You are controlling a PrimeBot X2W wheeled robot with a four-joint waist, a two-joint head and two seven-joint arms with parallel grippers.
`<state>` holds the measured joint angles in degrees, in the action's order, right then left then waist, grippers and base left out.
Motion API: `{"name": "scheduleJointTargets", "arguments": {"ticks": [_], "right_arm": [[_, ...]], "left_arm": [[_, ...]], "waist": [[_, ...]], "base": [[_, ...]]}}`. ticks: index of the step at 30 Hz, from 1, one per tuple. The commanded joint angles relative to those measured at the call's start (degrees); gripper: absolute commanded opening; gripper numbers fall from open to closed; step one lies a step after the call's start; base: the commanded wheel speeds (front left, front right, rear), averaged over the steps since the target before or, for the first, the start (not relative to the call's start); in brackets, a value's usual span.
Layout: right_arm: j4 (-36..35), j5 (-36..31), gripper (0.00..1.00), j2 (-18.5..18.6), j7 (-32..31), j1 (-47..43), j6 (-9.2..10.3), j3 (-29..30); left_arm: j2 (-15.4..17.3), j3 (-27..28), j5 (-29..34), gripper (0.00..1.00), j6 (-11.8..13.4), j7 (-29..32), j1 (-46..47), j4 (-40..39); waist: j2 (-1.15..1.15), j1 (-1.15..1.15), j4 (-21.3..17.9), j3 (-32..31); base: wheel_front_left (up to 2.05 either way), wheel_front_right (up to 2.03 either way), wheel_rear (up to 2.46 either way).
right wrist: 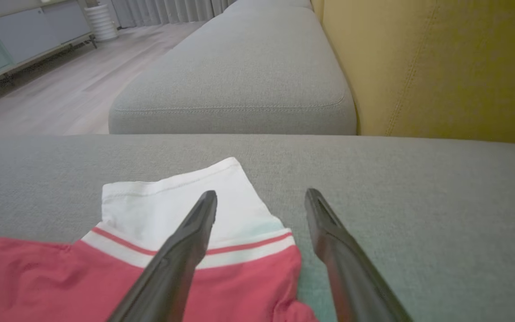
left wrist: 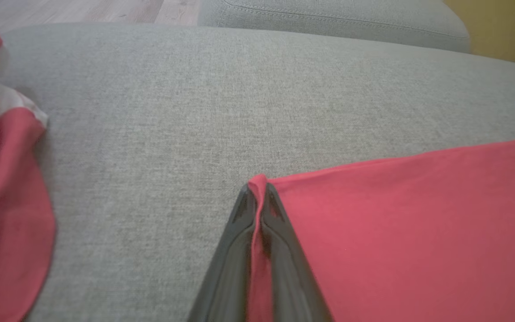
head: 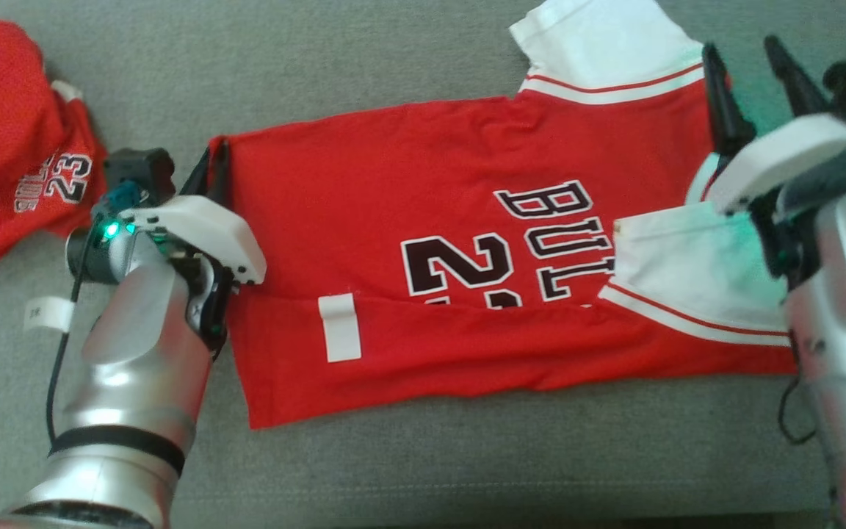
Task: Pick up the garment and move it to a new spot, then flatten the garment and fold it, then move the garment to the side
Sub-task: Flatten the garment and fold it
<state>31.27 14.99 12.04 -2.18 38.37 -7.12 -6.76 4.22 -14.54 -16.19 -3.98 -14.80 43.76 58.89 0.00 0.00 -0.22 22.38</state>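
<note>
The garment (head: pixel 467 242) is a red jersey with white sleeves and dark lettering, spread flat on a grey cushion, its near long edge folded over. My left gripper (head: pixel 216 158) is shut on the garment's far left corner; in the left wrist view the red cloth (left wrist: pixel 396 223) is pinched between the two dark fingers of that gripper (left wrist: pixel 257 190). My right gripper (head: pixel 750 62) stands open at the garment's right end, next to the far white sleeve (right wrist: pixel 181 201). In the right wrist view its left finger (right wrist: pixel 195 228) lies over the sleeve and its right finger over bare cushion.
A second red jersey (head: pixel 12 139) lies bunched at the far left of the cushion (head: pixel 423 455). Another grey cushion (right wrist: pixel 235 76) and a yellow backrest (right wrist: pixel 441 67) lie beyond the garment. Wooden floor (right wrist: pixel 61 85) lies past the sofa's edge.
</note>
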Motion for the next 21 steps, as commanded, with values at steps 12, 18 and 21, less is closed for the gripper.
{"name": "scheduleJointTargets", "arguments": {"ticks": [12,18,21], "right_arm": [[8.71,-4.59,1.0,4.34,-5.49,15.31,-0.36,-2.67],[14.09,-5.81,1.0,5.28,-7.86,19.82,-0.36,-2.21],[17.04,-7.28,1.0,5.7,-8.22,22.09,-0.36,-1.88]], "left_arm": [[-1.08,-2.03,0.77,0.0,-0.57,-0.19,1.63,-6.24],[-1.31,-4.56,-1.34,0.0,-0.78,-0.19,2.27,-8.21],[-1.32,-7.41,-3.75,0.0,-0.5,-0.19,2.71,-9.66]], "waist": [[0.0,0.0,6.91,5.43],[0.0,0.0,9.42,7.84],[0.0,0.0,10.69,9.14]], "base": [[0.0,0.0,0.0],[0.0,0.0,0.0],[0.0,0.0,0.0]]}}
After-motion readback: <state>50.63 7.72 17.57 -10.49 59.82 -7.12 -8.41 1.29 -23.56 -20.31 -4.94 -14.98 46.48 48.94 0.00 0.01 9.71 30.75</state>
